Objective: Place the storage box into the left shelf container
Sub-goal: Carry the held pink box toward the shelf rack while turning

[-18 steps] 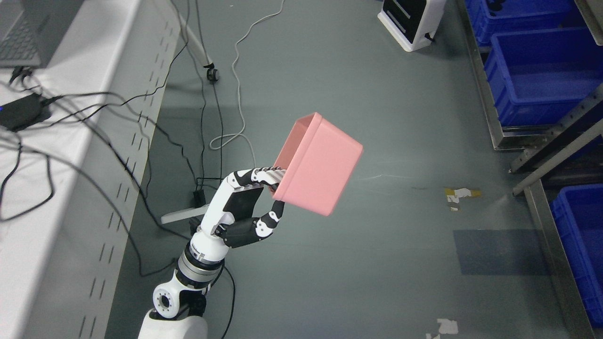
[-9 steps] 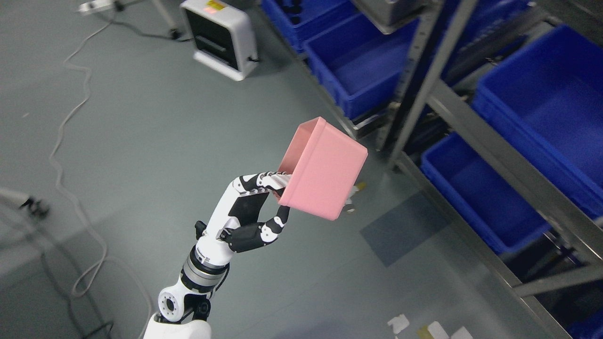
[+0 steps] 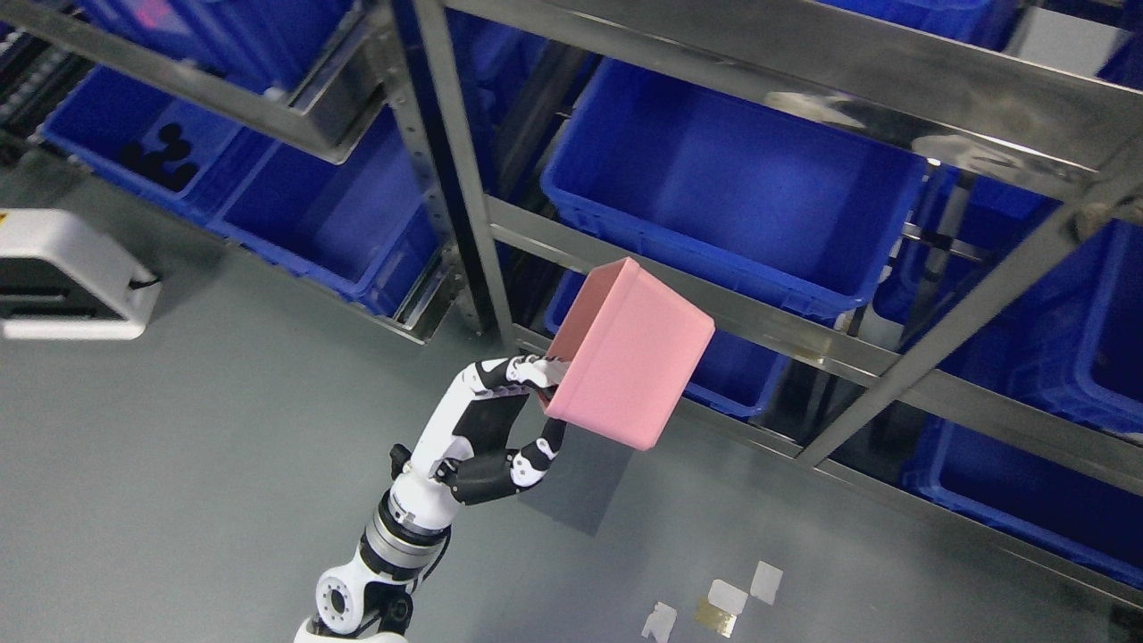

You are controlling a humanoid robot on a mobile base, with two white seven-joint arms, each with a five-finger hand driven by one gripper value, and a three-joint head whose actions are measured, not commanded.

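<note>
Holding a pink storage box (image 3: pixel 629 357) by one rim, the robot's left hand (image 3: pixel 504 420) reaches up from the bottom of the view, its fingers curled over the box's edge and its thumb pressing from below. The box hangs in the air, tilted, with its open side turned toward the upper left and one outer side wall facing the camera. It sits in front of a metal shelf rack (image 3: pixel 464 179), near a vertical post and just below a large blue container (image 3: pixel 714 187) on the middle shelf. More blue bins (image 3: pixel 295 214) sit on a rack further to the left. The right hand is out of sight.

The task appears to be in its carrying stage: the box is gripped and brought up to the shelving, but not yet inside any container. The next move likely calls for lifting the box clear of the shelf rail, over the chosen container's front wall, then releasing it inside.
</note>
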